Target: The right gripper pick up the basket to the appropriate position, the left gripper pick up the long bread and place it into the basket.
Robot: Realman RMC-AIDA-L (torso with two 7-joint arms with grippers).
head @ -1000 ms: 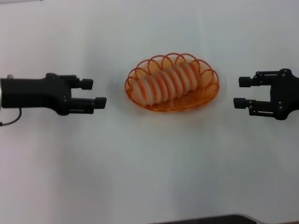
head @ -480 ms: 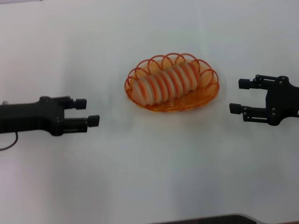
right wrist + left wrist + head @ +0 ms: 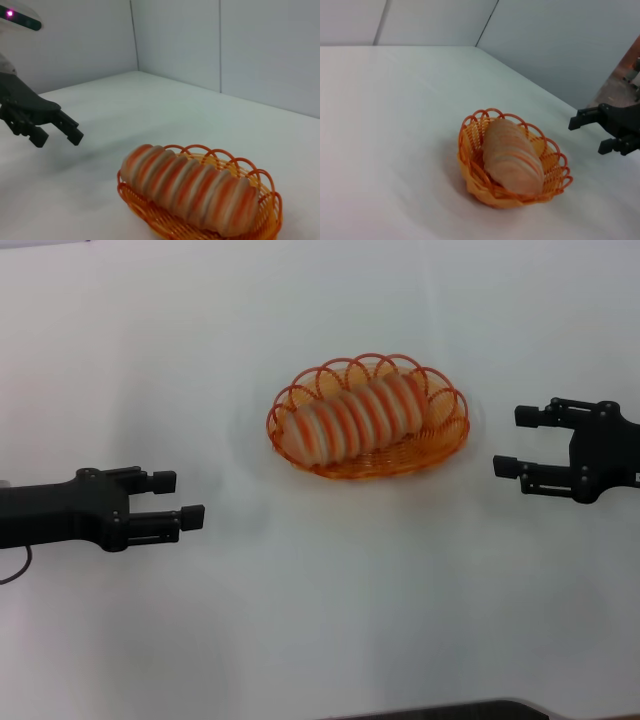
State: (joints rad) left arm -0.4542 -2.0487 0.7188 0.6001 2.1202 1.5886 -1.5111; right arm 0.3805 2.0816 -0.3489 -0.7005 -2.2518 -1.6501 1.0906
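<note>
The orange wire basket (image 3: 448,434) stands on the white table at the centre. The long bread (image 3: 352,418), cream with orange stripes, lies inside it. Both also show in the left wrist view, basket (image 3: 470,155) and bread (image 3: 512,156), and in the right wrist view, basket (image 3: 260,186) and bread (image 3: 187,187). My left gripper (image 3: 178,498) is open and empty, left of the basket and nearer the table's front. My right gripper (image 3: 518,442) is open and empty, right of the basket. Neither touches the basket.
The white table (image 3: 330,610) spreads all around the basket. Grey wall panels (image 3: 215,45) rise behind the table. A dark edge (image 3: 450,710) shows at the bottom of the head view.
My left gripper has drawn back from the basket, moving left and toward the table's front. My right gripper has shifted only slightly. Basket and bread have not moved.
</note>
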